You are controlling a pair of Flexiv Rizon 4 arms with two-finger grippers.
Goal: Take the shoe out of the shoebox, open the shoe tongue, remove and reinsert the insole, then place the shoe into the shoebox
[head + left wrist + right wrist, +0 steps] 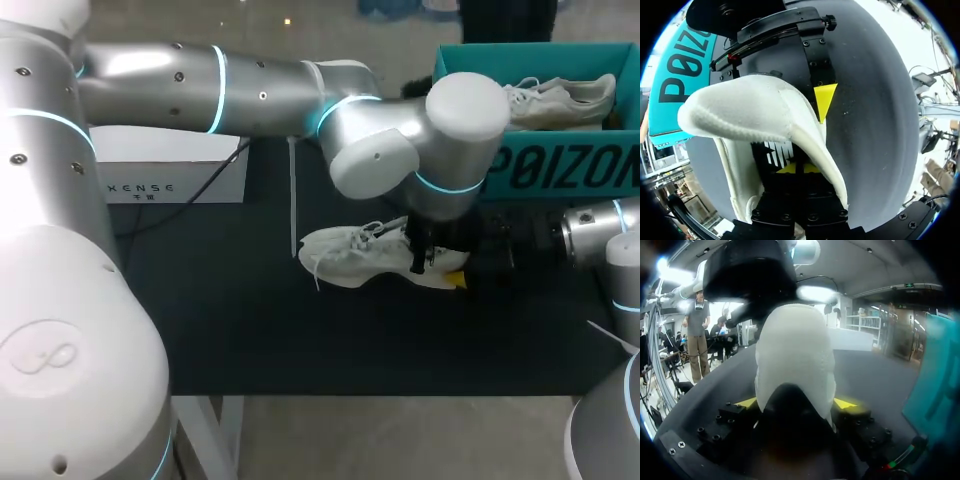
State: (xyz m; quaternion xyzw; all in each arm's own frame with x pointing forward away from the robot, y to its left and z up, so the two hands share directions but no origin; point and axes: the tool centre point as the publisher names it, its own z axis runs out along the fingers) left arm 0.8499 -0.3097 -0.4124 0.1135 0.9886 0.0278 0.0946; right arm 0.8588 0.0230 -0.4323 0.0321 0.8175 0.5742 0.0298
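A black mat (250, 320) covers the table, and a white shoe (345, 255) stands on its sole near the middle of it, toe towards the left and laces trailing loose. My left arm stretches right across from the far side, and its left gripper (430, 258) points straight down into the shoe's opening near the heel. It is closed. The right gripper (796, 402) comes in low from the other side and clamps the heel, one yellow tip against each flank. The teal shoebox (560, 165) stands at the back right of the mat, just behind the shoe, with a second white shoe (560, 100) lying inside it. A white box (170, 175) sits at the back left, and a dark cable (205, 185) runs across its front.
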